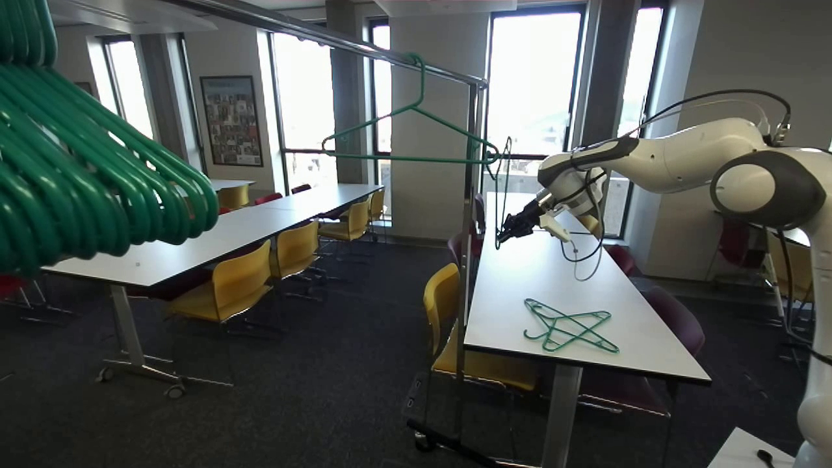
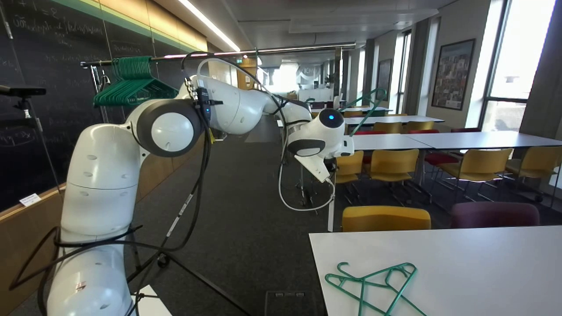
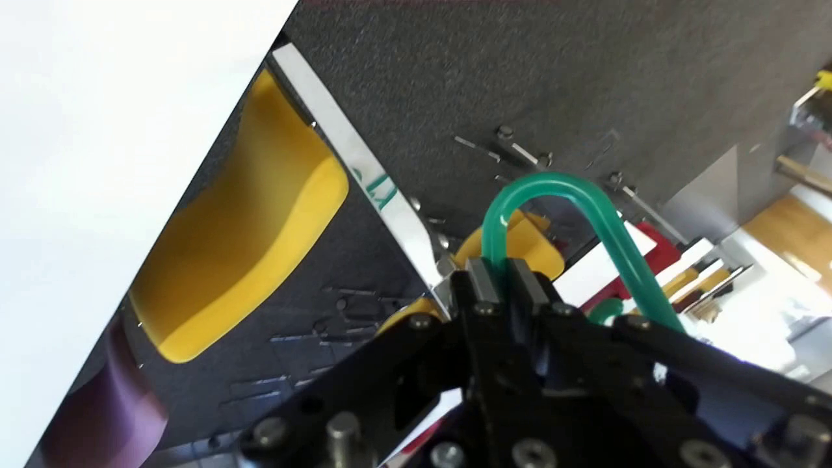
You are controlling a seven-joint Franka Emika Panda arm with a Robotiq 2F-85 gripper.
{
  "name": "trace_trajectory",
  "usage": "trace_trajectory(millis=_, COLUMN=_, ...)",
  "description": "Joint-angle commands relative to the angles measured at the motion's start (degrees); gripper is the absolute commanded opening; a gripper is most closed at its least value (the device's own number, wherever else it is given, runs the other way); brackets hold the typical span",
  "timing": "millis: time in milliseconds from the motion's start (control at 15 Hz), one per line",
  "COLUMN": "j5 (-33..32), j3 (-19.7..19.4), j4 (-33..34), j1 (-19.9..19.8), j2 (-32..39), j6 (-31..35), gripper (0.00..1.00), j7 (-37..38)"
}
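"Fingers (image 3: 528,289) clamped on something, aren't they?"

"Yes, squeezed on one bar of a green hanger (image 3: 616,244), close behind its rounded corner; the wrist view has that corner curving out past the tips, toward the top."

"And which way does the length of it run?"

"Close to upright in an exterior view, nearly edge-on, the low end at the gripper (image 1: 502,236) and the other end well above. In an exterior view it slants up, away from the white wrist (image 2: 325,134). Its hook I can't clearly make out."

"And where is it?"

"Mid-air, near the rack post (image 1: 468,208) in an exterior view, though depth is hard to judge. A separate hanger (image 1: 403,157) dangles level from the rail (image 1: 370,49)."
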State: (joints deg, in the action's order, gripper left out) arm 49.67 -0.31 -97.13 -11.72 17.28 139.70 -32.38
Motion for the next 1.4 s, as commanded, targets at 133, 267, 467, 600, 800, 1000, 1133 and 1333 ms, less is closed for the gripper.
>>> trace_trajectory(millis=133, j5=5.9, j3=1.3, j4=-11.2, j1=3.3, j2=-7.0, j6=24.7, gripper=0.03, j7=-3.6)
trace_trajectory(millis=267, j5=6.3, j3=1.7, j4=-12.6, j1=4.4, j2=-7.2, j6=34.0, gripper=0.03, j7=-3.9)
trace_trajectory(millis=467, j5=3.9, j3=0.8, j4=-14.8, j1=6.8, j2=-6.9, j6=47.6, gripper=0.03, j7=-1.0)
trace_trajectory(millis=600, j5=3.3, j3=-1.2, j4=-15.8, j1=9.0, j2=-5.8, j6=56.0, gripper=0.03, j7=0.6)
trace_trajectory(millis=800, j5=10.1, j3=-12.6, j4=-11.3, j1=16.4, j2=-3.7, j6=58.5, gripper=0.03, j7=-4.6)
trace_trajectory(millis=1000, j5=23.0, j3=-24.5, j4=-13.3, j1=27.5, j2=-2.0, j6=58.8, gripper=0.03, j7=-13.5)
trace_trajectory(millis=1133, j5=30.4, j3=-25.1, j4=-18.9, j1=30.3, j2=-3.9, j6=57.3, gripper=0.03, j7=-19.6)
trace_trajectory(millis=1333, j5=39.8, j3=-24.4, j4=-21.6, j1=32.6, j2=-4.1, j6=56.3, gripper=0.03, j7=-24.6)
